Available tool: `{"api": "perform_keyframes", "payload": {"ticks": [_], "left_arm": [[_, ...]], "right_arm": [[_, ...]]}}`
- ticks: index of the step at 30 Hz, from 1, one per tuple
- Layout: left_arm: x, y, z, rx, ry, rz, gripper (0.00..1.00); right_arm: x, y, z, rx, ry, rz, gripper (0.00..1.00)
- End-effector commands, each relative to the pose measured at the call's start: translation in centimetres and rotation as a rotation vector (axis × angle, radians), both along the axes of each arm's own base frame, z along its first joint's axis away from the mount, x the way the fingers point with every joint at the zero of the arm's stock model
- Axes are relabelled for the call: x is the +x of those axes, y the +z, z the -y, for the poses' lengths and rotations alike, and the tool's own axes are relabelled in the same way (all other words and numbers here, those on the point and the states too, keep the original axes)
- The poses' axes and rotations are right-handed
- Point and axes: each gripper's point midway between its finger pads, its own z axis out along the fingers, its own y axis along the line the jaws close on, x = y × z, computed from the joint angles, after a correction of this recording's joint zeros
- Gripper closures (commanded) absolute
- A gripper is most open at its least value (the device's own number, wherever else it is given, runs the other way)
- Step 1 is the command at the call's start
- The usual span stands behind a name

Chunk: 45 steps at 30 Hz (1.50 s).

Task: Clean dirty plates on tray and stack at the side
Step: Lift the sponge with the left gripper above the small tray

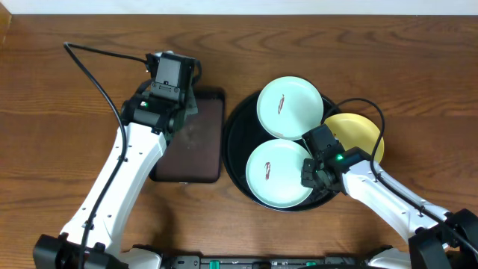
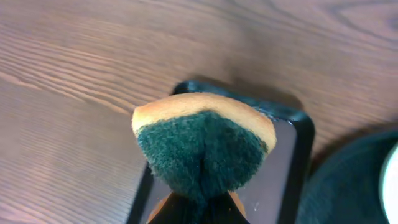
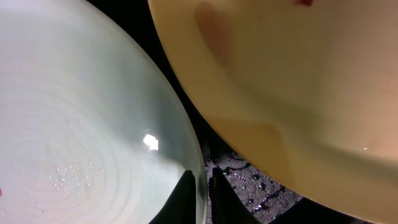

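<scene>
Looking down from overhead, the right gripper [image 1: 310, 173] sits at the rim of the near mint plate [image 1: 272, 175] on the round black tray [image 1: 235, 142]. A second mint plate [image 1: 290, 107] lies beyond it and the yellow plate [image 1: 362, 133] is just beside it. The left gripper [image 1: 169, 71] hangs over a rectangular brown tray [image 1: 198, 142]. On the left wrist, it pinches a sponge [image 2: 202, 149], yellow foam under a fuzzy green face. On the right wrist, thin dark fingers [image 3: 180, 202] nip the glossy mint rim above wet, pebbled black.

- Tray [image 1: 233, 146]: two plates lie in it and a third juts out over its rim, close together.
- Far plate [image 1: 290, 107] at 12 o'clock, right plate [image 1: 362, 131] at 3, near plate [image 1: 276, 175] at 6.
- Small tray [image 1: 202, 142]: just beside the tray, at 9 o'clock.
- Sponge [image 2: 199, 146]: above the small tray's far end.
</scene>
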Motion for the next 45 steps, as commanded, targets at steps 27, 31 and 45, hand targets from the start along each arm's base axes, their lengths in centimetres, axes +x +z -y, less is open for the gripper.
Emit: {"api": "perform_keyframes", "payload": {"ticks": [27,31,45], "left_arm": [[-1.2,0.0,1.1,-0.003,-0.105,-0.041,0.93],[-1.8,-0.4,1.9,-0.102,-0.142,-0.088,0.93],[-2.0,0.7,0.6,-0.253,-0.111,-0.201,0.93]], "right_arm": [[-0.3,-0.3,-0.2,-0.015,0.019,0.000,0.93],[-0.3,-0.3,-0.2,-0.015,0.019,0.000,0.94],[-0.1,-0.2,-0.3,-0.010,0.022,0.011,0.94]]}}
